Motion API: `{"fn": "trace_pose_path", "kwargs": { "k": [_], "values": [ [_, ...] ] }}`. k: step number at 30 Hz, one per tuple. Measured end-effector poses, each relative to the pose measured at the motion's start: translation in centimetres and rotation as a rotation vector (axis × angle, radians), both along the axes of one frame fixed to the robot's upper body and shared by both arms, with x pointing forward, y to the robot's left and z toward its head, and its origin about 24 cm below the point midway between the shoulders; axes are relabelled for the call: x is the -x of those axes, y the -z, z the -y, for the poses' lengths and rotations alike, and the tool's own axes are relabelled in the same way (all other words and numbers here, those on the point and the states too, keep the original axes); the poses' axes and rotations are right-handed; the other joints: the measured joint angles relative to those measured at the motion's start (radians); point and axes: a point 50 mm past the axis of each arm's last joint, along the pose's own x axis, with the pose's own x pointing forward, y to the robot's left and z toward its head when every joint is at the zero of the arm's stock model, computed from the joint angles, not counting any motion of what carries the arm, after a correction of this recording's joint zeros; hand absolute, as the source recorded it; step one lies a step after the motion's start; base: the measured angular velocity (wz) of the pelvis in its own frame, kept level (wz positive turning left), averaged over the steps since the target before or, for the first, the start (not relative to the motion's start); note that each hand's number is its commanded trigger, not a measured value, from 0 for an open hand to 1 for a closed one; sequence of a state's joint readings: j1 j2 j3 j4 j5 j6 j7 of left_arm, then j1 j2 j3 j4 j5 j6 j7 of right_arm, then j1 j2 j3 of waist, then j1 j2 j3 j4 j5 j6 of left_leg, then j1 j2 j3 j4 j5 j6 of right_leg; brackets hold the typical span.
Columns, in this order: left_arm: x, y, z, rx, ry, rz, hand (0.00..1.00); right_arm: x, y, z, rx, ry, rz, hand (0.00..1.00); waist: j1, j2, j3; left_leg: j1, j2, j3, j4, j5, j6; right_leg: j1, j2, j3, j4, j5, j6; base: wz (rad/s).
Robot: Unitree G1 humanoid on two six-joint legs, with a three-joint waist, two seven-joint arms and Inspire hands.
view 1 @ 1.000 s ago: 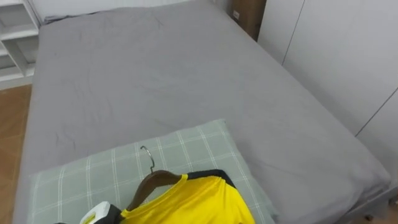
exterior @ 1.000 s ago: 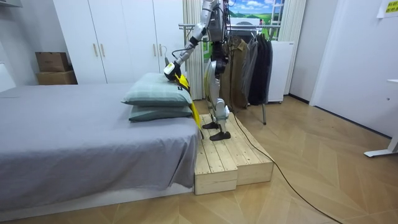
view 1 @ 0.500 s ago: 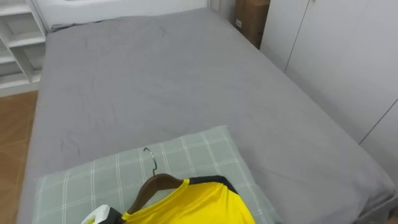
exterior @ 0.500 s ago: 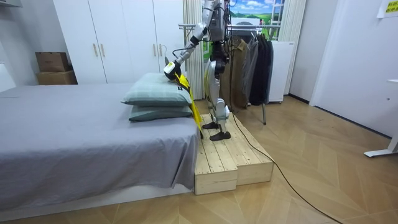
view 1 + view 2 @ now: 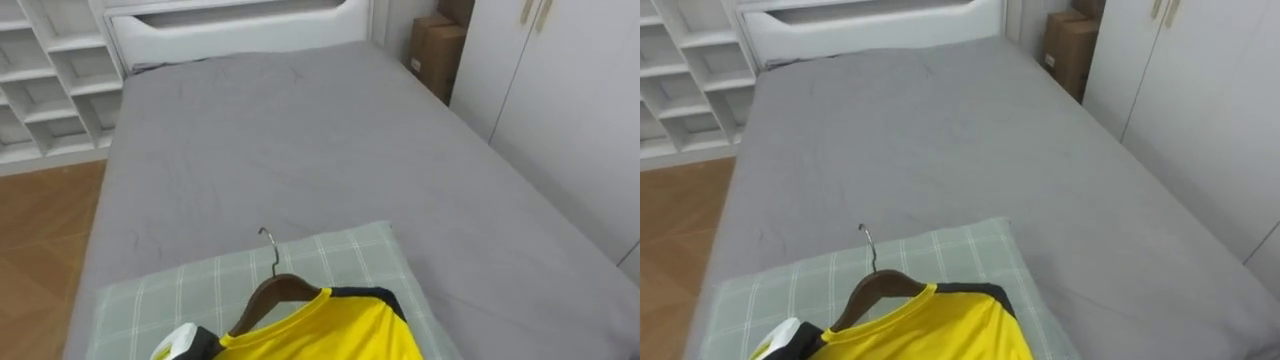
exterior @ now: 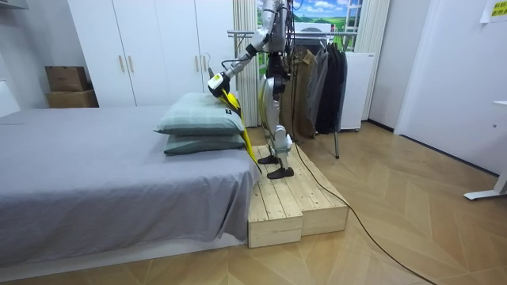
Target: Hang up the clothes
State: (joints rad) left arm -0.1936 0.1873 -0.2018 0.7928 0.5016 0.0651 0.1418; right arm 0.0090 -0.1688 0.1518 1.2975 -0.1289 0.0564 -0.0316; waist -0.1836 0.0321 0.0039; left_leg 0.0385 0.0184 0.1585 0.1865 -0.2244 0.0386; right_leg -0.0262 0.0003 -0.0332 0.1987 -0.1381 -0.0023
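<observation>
A yellow shirt (image 5: 322,330) with a dark shoulders hangs on a wooden hanger (image 5: 274,292) whose metal hook (image 5: 268,243) points away from me. My left hand (image 5: 183,344) grips the hanger's left end at the bottom of the eye views. In the room view the hand (image 6: 215,82) holds the shirt (image 6: 238,120) in the air over the top pillow (image 6: 202,115), at the foot of the bed. I stand on a wooden platform (image 6: 295,203) beside the bed, facing along it. Behind me is a clothes rack (image 6: 317,85) with dark garments.
The grey bed (image 5: 300,150) stretches ahead, with a green checked pillow (image 5: 195,290) under the hanger. White wardrobe doors (image 5: 565,120) run along the right, with a cardboard box (image 5: 436,55) at their far end. White open shelves (image 5: 50,85) stand at the far left.
The eye view has swung up and left, bringing the shelves and headboard into sight. In the room view my left hand has lifted the hanger slightly.
</observation>
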Motion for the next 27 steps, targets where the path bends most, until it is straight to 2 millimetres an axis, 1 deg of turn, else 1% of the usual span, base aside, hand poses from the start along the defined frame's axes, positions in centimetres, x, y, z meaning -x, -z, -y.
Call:
{"fn": "trace_pose_path", "kwargs": {
  "k": [2, 5, 8, 9, 10, 13, 14, 18, 20, 23, 27],
  "values": [
    [0.1, -0.4, 0.2, 0.018, 0.004, 0.027, 1.00, 0.3, 0.0, 0.1, 0.003, 0.003, -0.014, 0.00, 0.000, 0.003, -0.0023, 0.015, -0.004, -0.006, -0.007, 0.002, -0.002, 0.018, 0.003, -0.001, -0.013, 0.002, -0.002, 0.02],
    [0.3, -1.0, 0.5, 0.052, 0.007, 0.062, 1.00, 0.6, 0.0, 0.3, 0.009, 0.001, -0.032, 0.00, -0.001, 0.005, -0.0029, 0.021, -0.005, -0.010, -0.008, 0.004, -0.003, 0.023, 0.002, -0.008, -0.013, 0.002, -0.003, 0.06],
    [0.6, -1.7, 0.7, 0.077, 0.022, 0.094, 1.00, 0.6, 0.1, 0.3, 0.002, -0.001, -0.037, 0.00, 0.001, 0.001, -0.0011, 0.027, -0.006, -0.018, -0.009, 0.006, -0.003, 0.031, -0.001, -0.021, -0.013, 0.000, -0.004, 0.09],
    [0.7, -1.8, 0.7, 0.079, 0.027, 0.100, 1.00, 0.6, 0.1, 0.2, -0.001, -0.002, -0.037, 0.00, 0.001, -0.002, 0.0009, 0.028, -0.007, -0.023, -0.009, 0.006, -0.003, 0.034, -0.003, -0.026, -0.013, -0.002, -0.004, 0.11],
    [0.7, -2.0, 0.7, 0.080, 0.032, 0.106, 1.00, 0.5, 0.1, 0.2, -0.007, 0.000, -0.037, 0.00, 0.005, -0.005, 0.0033, 0.028, -0.008, -0.025, -0.009, 0.007, -0.003, 0.035, -0.003, -0.027, -0.013, -0.003, -0.003, 0.09],
    [0.6, -2.6, 0.9, 0.088, 0.051, 0.127, 1.00, 0.4, 0.0, 0.4, -0.025, 0.030, -0.028, 0.00, 0.039, -0.012, 0.0069, 0.028, -0.008, -0.030, -0.009, 0.007, -0.003, 0.031, -0.003, -0.027, -0.016, -0.003, -0.003, 0.00],
    [0.7, -2.8, 1.0, 0.093, 0.055, 0.138, 1.00, 0.4, 0.0, 0.5, -0.028, 0.038, -0.023, 0.00, 0.051, -0.013, 0.0065, 0.028, -0.008, -0.031, -0.010, 0.006, -0.003, 0.031, -0.003, -0.027, -0.017, -0.003, -0.003, 0.04],
    [0.8, -3.9, 1.1, 0.103, 0.081, 0.176, 1.00, -0.3, -0.3, 0.8, -0.037, 0.040, 0.007, 0.00, 0.064, -0.014, 0.0058, 0.026, -0.011, -0.042, -0.012, 0.007, -0.003, 0.037, -0.006, -0.039, -0.026, -0.003, -0.003, 0.08],
    [0.9, -4.6, 1.0, 0.102, 0.094, 0.205, 1.00, -0.4, -0.3, 0.9, -0.046, 0.059, 0.018, 0.00, 0.065, -0.016, 0.0025, 0.027, -0.011, -0.053, -0.013, 0.007, -0.003, 0.045, -0.006, -0.051, -0.031, -0.003, -0.003, 0.17],
    [0.9, -4.9, 1.0, 0.101, 0.102, 0.218, 1.00, -0.4, -0.3, 0.9, -0.049, 0.064, 0.022, 0.00, 0.074, -0.016, 0.0011, 0.027, -0.010, -0.056, -0.011, 0.007, -0.003, 0.047, -0.006, -0.054, -0.031, -0.003, -0.003, 0.06],
    [1.1, -4.8, 1.0, 0.123, 0.101, 0.204, 1.00, -0.2, -0.3, 0.9, -0.049, 0.069, 0.019, 0.00, 0.076, -0.017, 0.0009, 0.036, -0.011, -0.066, -0.009, 0.007, -0.003, 0.062, -0.009, -0.062, -0.032, -0.004, -0.003, 0.06]
  ]
}}
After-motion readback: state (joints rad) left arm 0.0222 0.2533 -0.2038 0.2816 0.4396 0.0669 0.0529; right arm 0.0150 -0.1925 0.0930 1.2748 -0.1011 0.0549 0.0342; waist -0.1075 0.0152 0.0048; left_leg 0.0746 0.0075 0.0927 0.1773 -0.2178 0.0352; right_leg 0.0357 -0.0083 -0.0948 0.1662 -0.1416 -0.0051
